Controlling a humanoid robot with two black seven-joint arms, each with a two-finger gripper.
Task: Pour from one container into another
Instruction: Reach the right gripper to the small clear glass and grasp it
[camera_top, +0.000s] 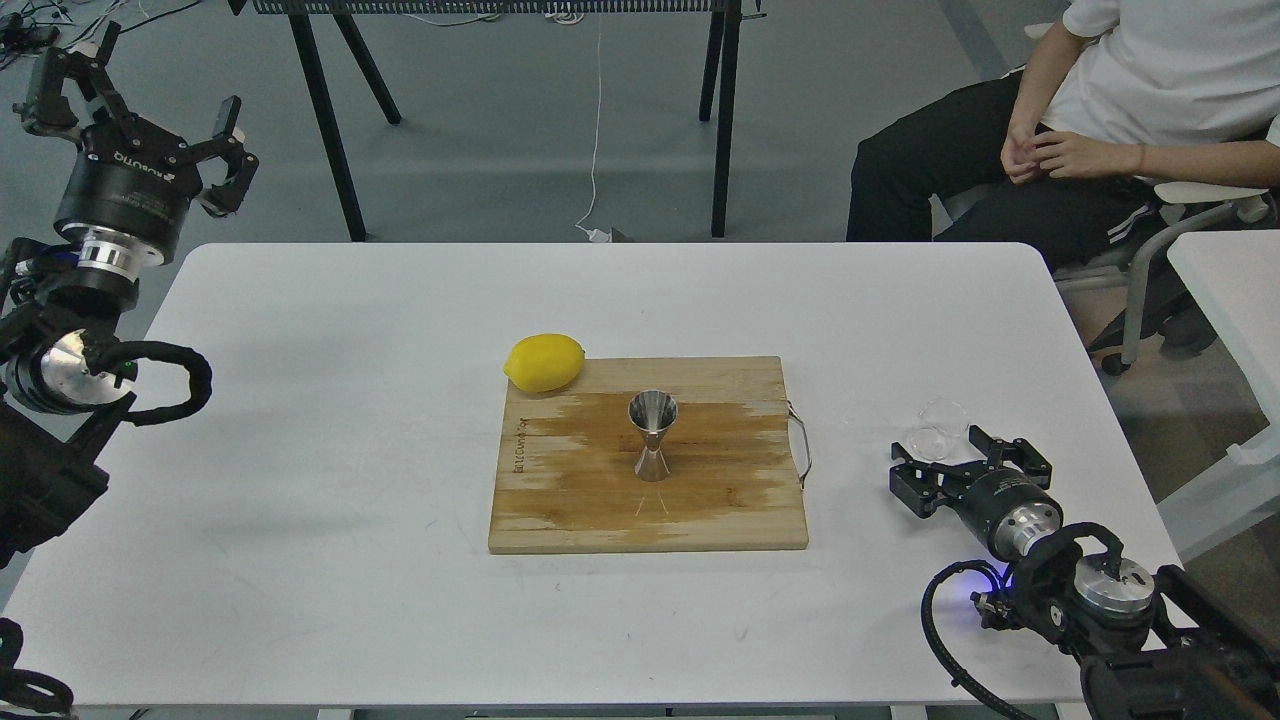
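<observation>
Over at the left edge, the left gripper (150, 95) is raised well clear of the white table (300, 480), its jaws spread wide with nothing between them. Moving across, a lemon (544, 362) sits at the far left corner of the wooden cutting board (560, 500), half on the wood. Near the middle of the board the steel jigger (652, 435) stands upright on its smaller cone, open cone up, apart from everything else. Further right, off the board and near the table's right edge, is the glass cup (938, 428), so clear it nearly vanishes against the white top. The right gripper (968, 462) lies low just beside it, jaws open, fingers either side of the near part of the cup but not closed on it, as far as I can tell. A seated person (1100, 110) watches from the far right.

The risk, I'd say, is the grip: thin slick glass could slip or get nudged off the edge. Later, the jigger's small mouth and light footing invite spills or a knock-over.
</observation>
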